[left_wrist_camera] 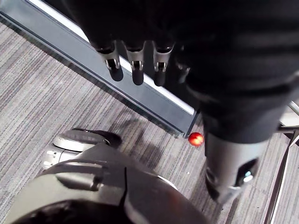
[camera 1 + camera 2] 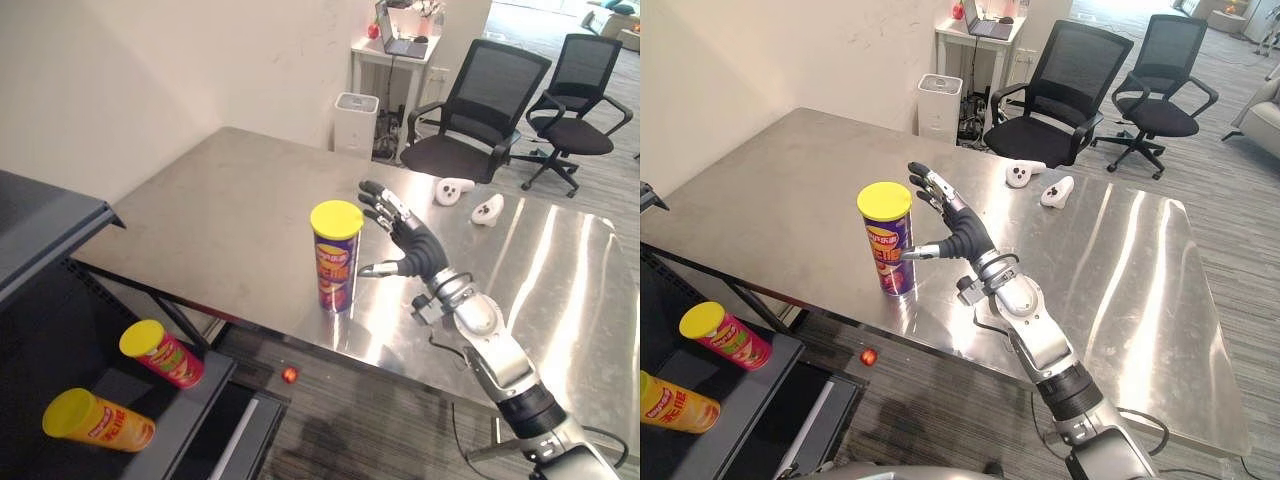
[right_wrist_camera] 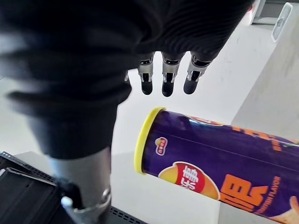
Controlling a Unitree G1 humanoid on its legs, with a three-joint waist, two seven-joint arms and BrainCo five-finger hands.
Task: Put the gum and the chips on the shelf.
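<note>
Right hand (image 2: 405,235), fingers spread & holding nothing, sits just beside purple chips can (image 2: 336,258), upright nr tabletop (image 2: 220,190) front edge. Can prob light, stiff, slick, tall so tippy: wrap mid-body, thumb opposite. Shelf (image 2: 200,400) sits below left front corner w/ red can (image 2: 165,355) & orange can (image 2: 100,422) standing on it; open room between. Left hand (image 1: 135,70) hangs loose-fingered over floor (image 1: 46,102).

Three chip cans (image 2: 336,258) (image 2: 161,353) (image 2: 98,421), two white controllers (image 2: 455,190) (image 2: 487,209), two office chairs (image 2: 480,110) (image 2: 580,95)
</note>
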